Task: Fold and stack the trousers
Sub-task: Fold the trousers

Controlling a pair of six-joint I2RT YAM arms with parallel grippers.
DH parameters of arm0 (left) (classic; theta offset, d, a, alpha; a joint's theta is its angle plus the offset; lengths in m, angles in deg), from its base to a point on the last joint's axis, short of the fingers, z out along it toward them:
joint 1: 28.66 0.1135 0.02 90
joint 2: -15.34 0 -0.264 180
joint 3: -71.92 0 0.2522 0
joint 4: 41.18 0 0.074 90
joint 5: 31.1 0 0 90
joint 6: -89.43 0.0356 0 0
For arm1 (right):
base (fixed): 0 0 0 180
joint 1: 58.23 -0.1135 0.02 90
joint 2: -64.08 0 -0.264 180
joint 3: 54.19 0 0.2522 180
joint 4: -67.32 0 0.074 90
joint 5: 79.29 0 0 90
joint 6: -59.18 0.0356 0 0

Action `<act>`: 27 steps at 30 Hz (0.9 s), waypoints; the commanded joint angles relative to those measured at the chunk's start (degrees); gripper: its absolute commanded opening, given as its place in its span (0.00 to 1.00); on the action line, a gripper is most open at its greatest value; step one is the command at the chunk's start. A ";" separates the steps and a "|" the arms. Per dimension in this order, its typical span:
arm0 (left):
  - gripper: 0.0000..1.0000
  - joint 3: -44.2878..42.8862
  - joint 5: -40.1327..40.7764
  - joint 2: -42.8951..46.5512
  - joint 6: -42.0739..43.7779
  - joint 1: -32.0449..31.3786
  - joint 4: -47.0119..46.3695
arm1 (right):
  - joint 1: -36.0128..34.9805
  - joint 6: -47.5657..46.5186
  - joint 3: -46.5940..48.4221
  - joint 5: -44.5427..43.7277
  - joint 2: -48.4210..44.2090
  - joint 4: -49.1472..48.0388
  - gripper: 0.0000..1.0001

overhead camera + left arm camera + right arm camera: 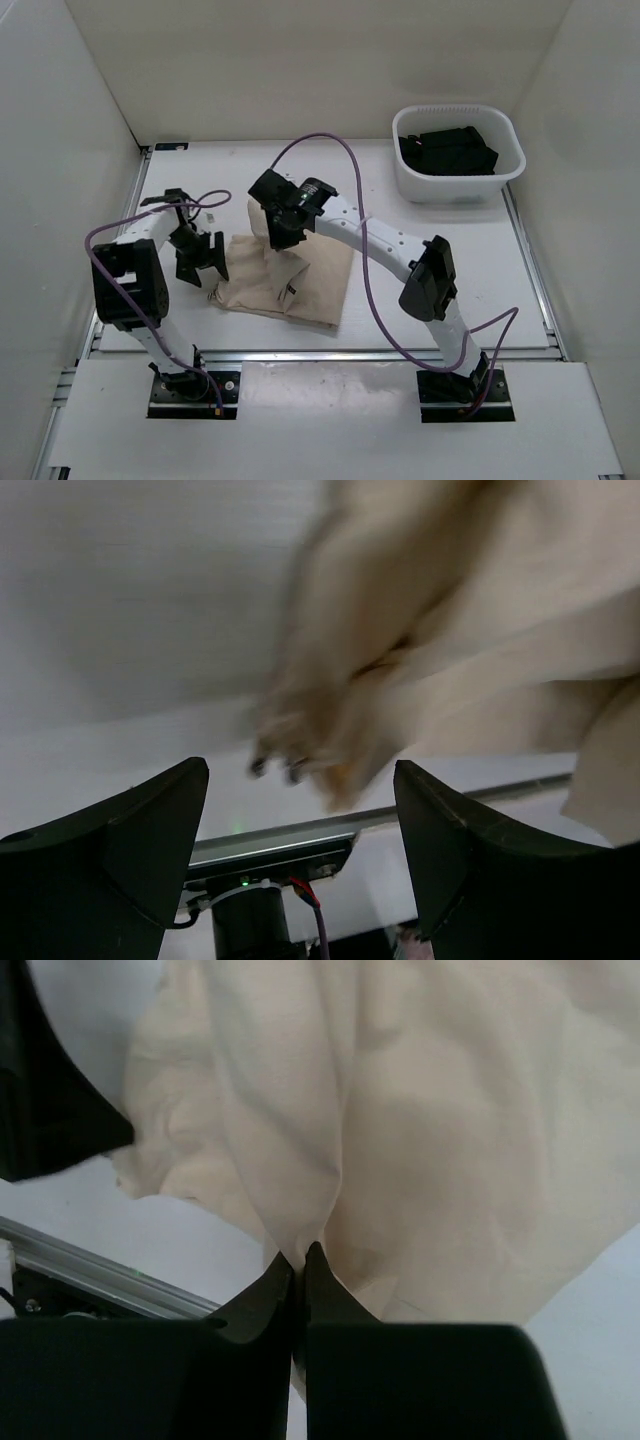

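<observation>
Right pincer point(298, 1252) on trousers point(430, 1140); dark-filled basket point(450, 190)

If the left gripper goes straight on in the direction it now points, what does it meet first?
Probably the crumpled edge of the light beige cloth trousers: it sits straight ahead of the open left gripper. The wrist view is blurred, so the depth is uncertain.

We see two white arms point(385, 245) with black joint housings point(430, 280), black wedge-shaped fingers point(470, 850), a looping purple cable point(322, 136) on each, and black base plates point(228, 392).
</observation>
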 commanded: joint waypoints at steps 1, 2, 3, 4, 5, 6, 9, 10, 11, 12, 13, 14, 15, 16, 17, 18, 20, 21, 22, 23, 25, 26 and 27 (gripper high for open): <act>0.87 1.81 -6.03 -1.43 0.03 -2.40 -3.85 | 2.20 1.57 -4.58 4.08 -1.62 -5.21 0.00; 0.87 2.42 -6.03 -2.14 0.03 -2.41 -4.90 | 2.20 1.58 -4.61 4.08 -1.10 -6.01 0.00; 0.87 2.43 -5.51 -2.85 0.03 -2.41 -5.61 | 2.20 1.58 -4.61 4.69 -0.31 -6.54 0.00; 0.87 3.21 -4.46 -4.16 0.03 -2.41 -6.40 | 2.73 0.36 -3.39 5.74 1.35 -7.15 0.00; 0.84 3.22 -2.10 -4.69 0.03 -2.41 -7.02 | 2.73 -0.17 -1.20 6.62 2.24 -7.94 0.00; 0.83 3.22 -1.21 -4.70 0.03 -2.41 -7.54 | 2.73 -0.96 -0.05 7.84 3.03 -9.34 0.00; 0.77 3.22 -1.20 -3.48 0.03 -2.41 -8.07 | 2.12 -4.30 1.37 12.68 3.57 -13.12 0.00; 0.77 3.22 -1.20 -3.47 0.03 -2.41 -8.08 | 1.42 -5.35 0.06 14.17 2.70 -15.14 0.00; 0.73 3.22 -1.20 -2.86 0.03 -2.41 -8.08 | 1.41 -7.02 -1.17 15.66 2.16 -17.07 0.00; 0.72 3.22 -1.20 -2.85 0.03 -2.41 -8.08 | 0.80 -7.90 -1.88 18.55 2.16 -18.57 0.00; 0.70 3.74 -1.20 -2.85 0.03 -2.41 -8.08 | 0.80 -8.52 -1.19 19.88 2.68 -19.46 0.00; 0.69 3.74 -1.20 -3.38 0.03 -2.41 -8.08 | 0.19 -9.05 -0.05 21.20 3.38 -19.47 0.00; 0.69 3.74 -1.81 -3.38 0.03 -2.41 -8.08 | 0.18 -9.66 1.09 22.69 4.17 -18.94 0.01; 0.69 3.74 -1.81 -3.38 0.03 -2.41 -8.08 | 0.18 -9.67 1.89 24.62 5.66 -19.46 0.07; 0.69 3.74 -1.81 -3.38 0.03 -2.41 -8.08 | 0.18 -9.67 1.89 29.25 6.37 -20.25 0.17; 0.70 3.74 -1.81 -3.38 0.03 -2.41 -8.08 | 0.18 -10.19 2.42 32.09 7.16 -21.13 0.37; 0.77 3.22 0.02 -3.38 0.03 -1.09 -8.08 | 0.18 -11.60 4.08 37.98 9.80 -22.81 0.54; 0.79 2.70 0.55 -3.38 0.03 0.04 -8.08 | -0.34 -13.78 7.66 40.18 10.76 -22.81 0.64; 0.80 2.08 1.43 -3.38 0.03 3.36 -8.08 | -0.34 -15.28 9.17 43.85 11.47 -22.81 0.66; 0.81 0.33 2.05 -3.38 0.03 5.22 -8.08 | -1.74 -16.78 10.15 44.85 11.48 -22.81 0.68; 0.83 -1.87 4.50 -2.25 0.03 10.48 -6.50 | -2.45 -20.30 8.50 44.16 9.29 -22.81 0.69; 0.83 -4.49 5.38 -1.72 0.03 11.82 -5.97 | -2.45 -20.83 6.31 43.20 7.45 -22.81 0.69; 0.83 -5.91 6.18 -1.10 0.03 12.88 -5.36 | -2.45 -20.83 3.42 39.71 2.82 -22.81 0.69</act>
